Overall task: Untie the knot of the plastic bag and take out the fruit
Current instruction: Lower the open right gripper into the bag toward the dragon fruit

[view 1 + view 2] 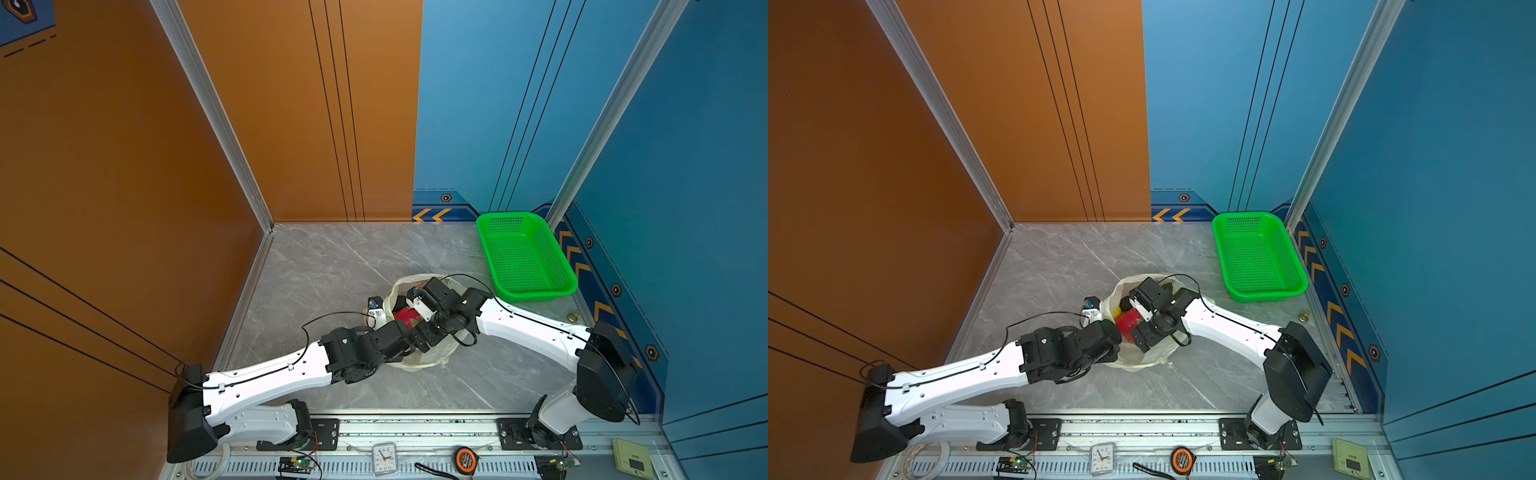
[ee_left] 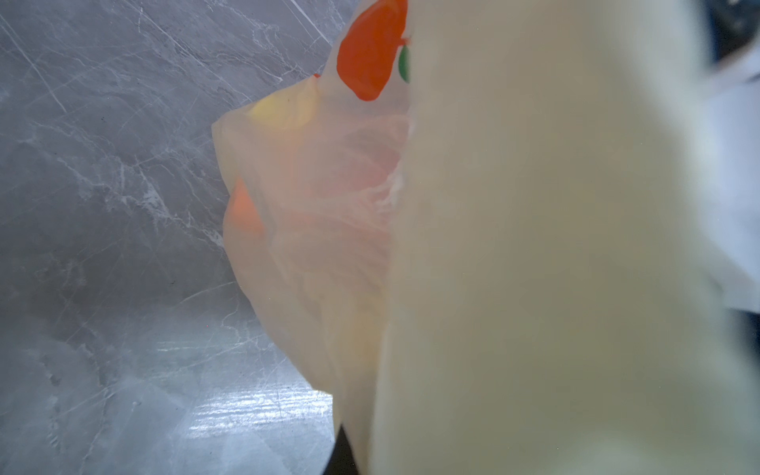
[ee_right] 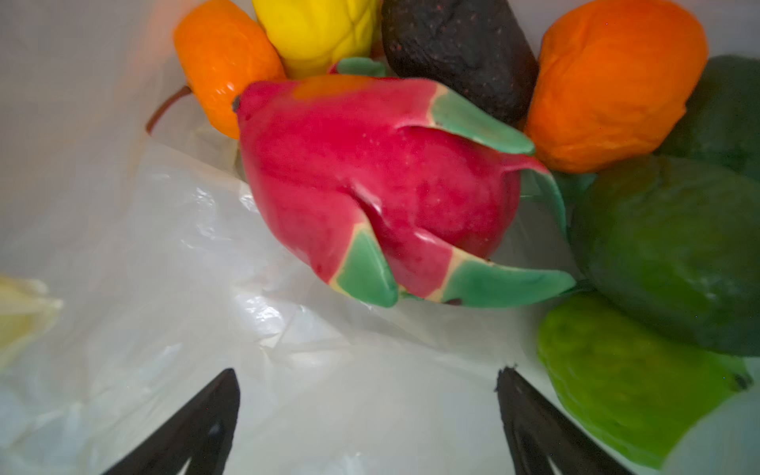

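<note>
Grey marbled desk (image 1: 332, 270), orange and blue walls behind it, and a green basket (image 1: 536, 296) near the back right corner with nothing in it. Mid-desk sits the plastic bag (image 1: 432, 358), apart from the basket, its mouth gaping upward in both top views. No knot shows anywhere, so the untying looks done. The emptying has not begun: every fruit I can see is inside the bag, and none lies in the basket or on the desk.

The right gripper (image 3: 367, 372) reaches down into the bag with its jaws spread wide and nothing between them. The dragon fruit (image 3: 370, 185) is just ahead of it, untouched. Around that fruit crowd two oranges (image 3: 612, 82), a yellow fruit (image 3: 316, 33), a dark avocado (image 3: 456, 49) and three green fruits (image 3: 674, 255).

The left gripper is closed tight, but its fingers are hidden. The bag lies right across its camera, so it probably pinches the rim, though I cannot tell for sure.

The bag is thin, see-through cream plastic, crinkled, with a printed orange picture (image 2: 370, 49) on its side.
</note>
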Robot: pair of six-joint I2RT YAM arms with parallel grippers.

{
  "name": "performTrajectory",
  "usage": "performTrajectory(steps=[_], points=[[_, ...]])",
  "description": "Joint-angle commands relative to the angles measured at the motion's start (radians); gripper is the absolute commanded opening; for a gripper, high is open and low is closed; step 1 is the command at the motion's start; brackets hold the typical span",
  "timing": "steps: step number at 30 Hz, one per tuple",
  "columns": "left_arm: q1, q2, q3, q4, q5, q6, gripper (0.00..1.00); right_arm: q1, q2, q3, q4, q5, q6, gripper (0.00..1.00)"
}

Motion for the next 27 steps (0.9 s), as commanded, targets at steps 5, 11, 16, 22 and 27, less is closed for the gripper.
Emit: performTrajectory(steps=[5, 11, 16, 22, 27], points=[[0.005, -0.009, -0.021, 0.01, 0.026, 0.017, 0.0, -0.013, -0.045, -0.073, -0.151, 0.123, 0.026, 0.92], [-0.038, -0.003, -0.047, 0.018, 0.045, 0.003, 0.0, -0.03, -0.086, -0.182, -0.213, 0.107, 0.108, 0.92], [-0.076, 0.012, -0.063, 0.03, 0.055, -0.01, 0.0, -0.024, -0.062, -0.202, -0.246, 0.123, 0.185, 0.92], [-0.064, 0.003, -0.061, 0.036, 0.032, 0.0, 0.0, 0.025, -0.109, -0.153, -0.207, 0.106, 0.221, 1.0], [-0.06, 0.026, -0.039, 0.037, 0.036, 0.028, 0.0, 0.015, -0.153, -0.113, -0.108, 0.063, 0.359, 1.0]])
